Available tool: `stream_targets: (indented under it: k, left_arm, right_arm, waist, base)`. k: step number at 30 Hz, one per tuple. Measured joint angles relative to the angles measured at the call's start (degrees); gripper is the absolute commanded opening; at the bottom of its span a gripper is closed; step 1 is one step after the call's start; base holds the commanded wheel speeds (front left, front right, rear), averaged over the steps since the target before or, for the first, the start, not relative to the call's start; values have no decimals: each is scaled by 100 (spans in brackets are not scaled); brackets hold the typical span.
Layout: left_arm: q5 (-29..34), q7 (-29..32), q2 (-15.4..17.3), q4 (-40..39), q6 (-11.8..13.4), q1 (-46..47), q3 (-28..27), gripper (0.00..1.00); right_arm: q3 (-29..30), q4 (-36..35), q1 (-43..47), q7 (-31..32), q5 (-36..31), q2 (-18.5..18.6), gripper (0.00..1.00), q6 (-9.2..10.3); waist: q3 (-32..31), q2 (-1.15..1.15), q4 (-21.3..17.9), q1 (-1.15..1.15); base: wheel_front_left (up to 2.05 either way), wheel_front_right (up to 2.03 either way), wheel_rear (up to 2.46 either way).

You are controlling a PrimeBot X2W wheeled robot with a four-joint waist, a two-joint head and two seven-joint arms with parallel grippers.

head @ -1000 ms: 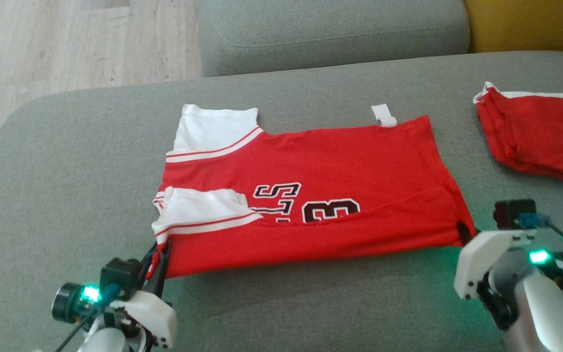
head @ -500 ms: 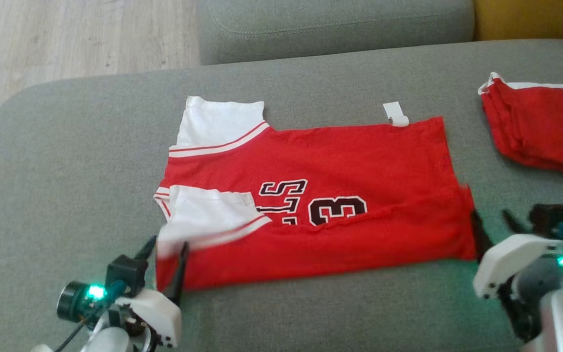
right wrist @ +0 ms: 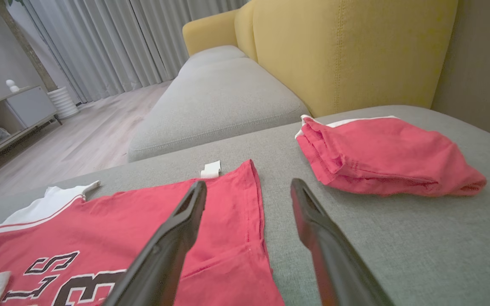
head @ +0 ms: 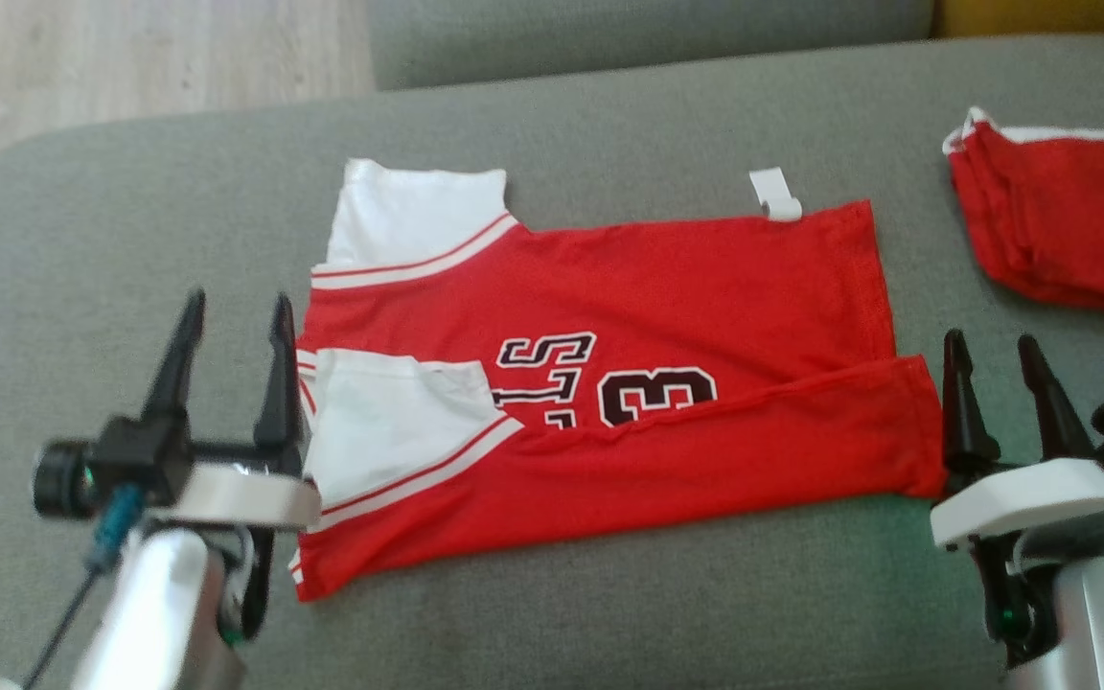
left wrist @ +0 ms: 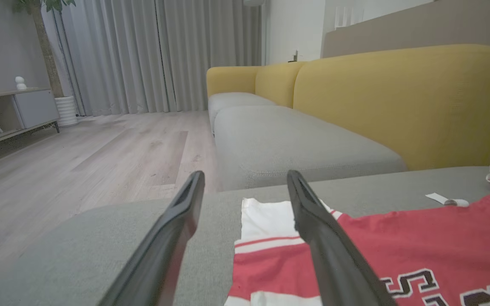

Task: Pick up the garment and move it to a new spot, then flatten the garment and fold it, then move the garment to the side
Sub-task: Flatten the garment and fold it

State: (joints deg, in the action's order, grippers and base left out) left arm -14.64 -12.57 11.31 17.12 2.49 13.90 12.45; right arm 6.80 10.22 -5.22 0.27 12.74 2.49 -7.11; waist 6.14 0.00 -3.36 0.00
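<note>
**Head view.** Red jersey [head: 667,287], its near edge folded over, lying flat on the grey sofa cushion [head: 609,105]. The left end effector [head: 238,302] is just beside the sleeve end and the right end effector [head: 990,340] just beside the hem. Both are released, grasping nothing. A folded red garment [head: 1069,230] lies apart, far right.

**Left wrist view.** Spread fingers [left wrist: 177,229] over the cushion and a white sleeve [left wrist: 266,221].

**Right wrist view.** One finger is over the jersey's hem, the other over bare cushion.
</note>
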Motion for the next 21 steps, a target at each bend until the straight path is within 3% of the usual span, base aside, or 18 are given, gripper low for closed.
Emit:
stream_targets:
  k: [3,6,9,13,14,21]
  left_arm:
    - [11,-59,71,-129,-86,248,-25,100]
    - [64,132,280,-107,-347,715,32,100]
    - [52,614,564,121,-693,1471,83,100]
    - [-24,1424,989,735,-955,2563,367,100]
    - [-314,1851,1113,1093,-964,2978,534,100]
    - [-1290,2680,1613,1824,-1007,3761,1608,100]
  right_arm:
    - [-77,-24,-57,-253,46,1,100,0]
    - [-140,-68,-232,-419,90,3,100,0]
    - [-253,-192,-469,-545,120,3,100,0]
    - [-363,-302,-673,-694,230,5,100,0]
    - [-456,-348,-730,-755,276,5,100,0]
    - [-668,-437,-965,-911,392,7,100,0]
  waist:
    - [167,0,-59,0]
    - [398,0,-126,1]
    - [678,0,-204,1]
    - [1079,0,-346,2]
    - [1274,0,-432,2]
    - [1841,0,-754,2]
  base:
    - [0,0,0]
    - [0,0,0]
    - [0,0,0]
    - [0,0,0]
    - [0,0,0]
    - [0,0,0]
